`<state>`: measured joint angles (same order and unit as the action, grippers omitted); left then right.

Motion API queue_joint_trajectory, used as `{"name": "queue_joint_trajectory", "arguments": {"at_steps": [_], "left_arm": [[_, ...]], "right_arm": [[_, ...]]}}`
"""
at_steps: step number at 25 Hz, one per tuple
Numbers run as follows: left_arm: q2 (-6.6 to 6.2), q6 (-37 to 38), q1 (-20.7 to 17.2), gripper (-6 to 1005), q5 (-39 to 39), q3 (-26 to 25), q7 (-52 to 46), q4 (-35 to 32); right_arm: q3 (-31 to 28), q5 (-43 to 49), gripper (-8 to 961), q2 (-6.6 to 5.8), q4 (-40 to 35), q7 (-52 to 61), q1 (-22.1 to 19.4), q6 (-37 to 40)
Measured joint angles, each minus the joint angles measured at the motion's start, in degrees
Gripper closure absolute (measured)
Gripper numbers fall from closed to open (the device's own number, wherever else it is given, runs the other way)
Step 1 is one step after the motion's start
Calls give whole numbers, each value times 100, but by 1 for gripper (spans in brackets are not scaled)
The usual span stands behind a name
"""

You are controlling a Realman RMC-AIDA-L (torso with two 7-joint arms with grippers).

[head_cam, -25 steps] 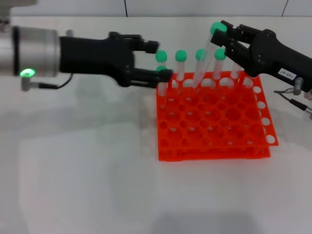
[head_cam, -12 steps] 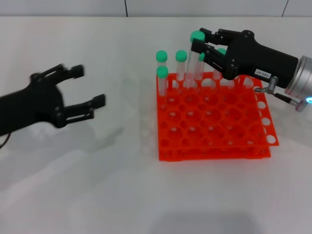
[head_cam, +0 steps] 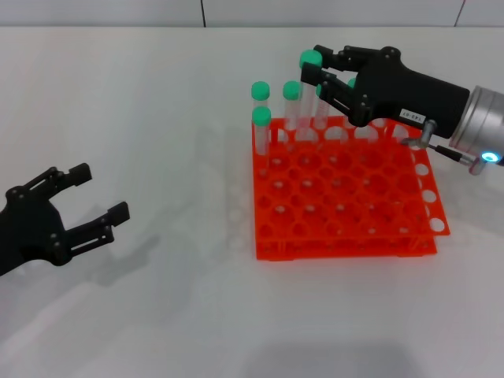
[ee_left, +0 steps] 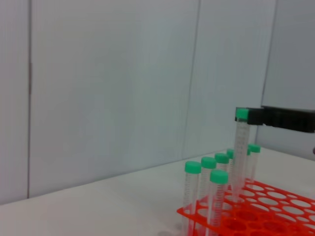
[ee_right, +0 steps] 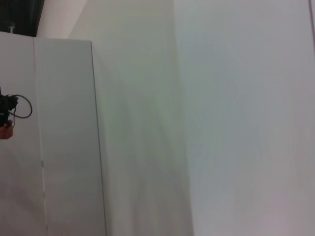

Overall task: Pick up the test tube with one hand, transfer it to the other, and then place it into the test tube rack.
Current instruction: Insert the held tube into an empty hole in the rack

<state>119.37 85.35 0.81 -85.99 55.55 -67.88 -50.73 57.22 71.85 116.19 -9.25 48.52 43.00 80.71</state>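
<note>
The orange test tube rack (head_cam: 346,246) stands right of centre; it also shows in the left wrist view (ee_left: 266,216). My right gripper (head_cam: 316,69), black with a white label, is shut on the green cap end of the test tube (head_cam: 307,98). It holds the tube nearly upright over the rack's back row. The tube's lower end is at the rack's top tier. The held tube also shows in the left wrist view (ee_left: 240,152). My left gripper (head_cam: 98,191) is open and empty, low over the table at the near left, far from the rack.
Several other green-capped tubes (head_cam: 261,126) stand in the rack's back rows and far-left corner, close beside the held tube. They also show in the left wrist view (ee_left: 192,189). The right wrist view shows mostly pale wall.
My left gripper has pulled away from the rack to the near left, open. My right gripper has carried the tube leftward along the back row and stood it more upright.
</note>
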Motion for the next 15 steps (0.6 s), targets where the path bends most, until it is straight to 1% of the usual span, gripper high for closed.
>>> {"name": "queue_joint_trajectory", "arguments": {"at_steps": [5, 10, 15], "left_arm": [[-12, 18, 47, 137, 2, -103, 11, 127], [-12, -7, 102, 138, -26, -148, 23, 133], [-13, -15, 170, 138, -36, -150, 22, 134]], "right_arm": [[130, -53, 710, 0, 140, -7, 117, -130], [132, -84, 710, 0, 187, -8, 186, -69], [132, -85, 710, 0, 398, -66, 338, -116]]}}
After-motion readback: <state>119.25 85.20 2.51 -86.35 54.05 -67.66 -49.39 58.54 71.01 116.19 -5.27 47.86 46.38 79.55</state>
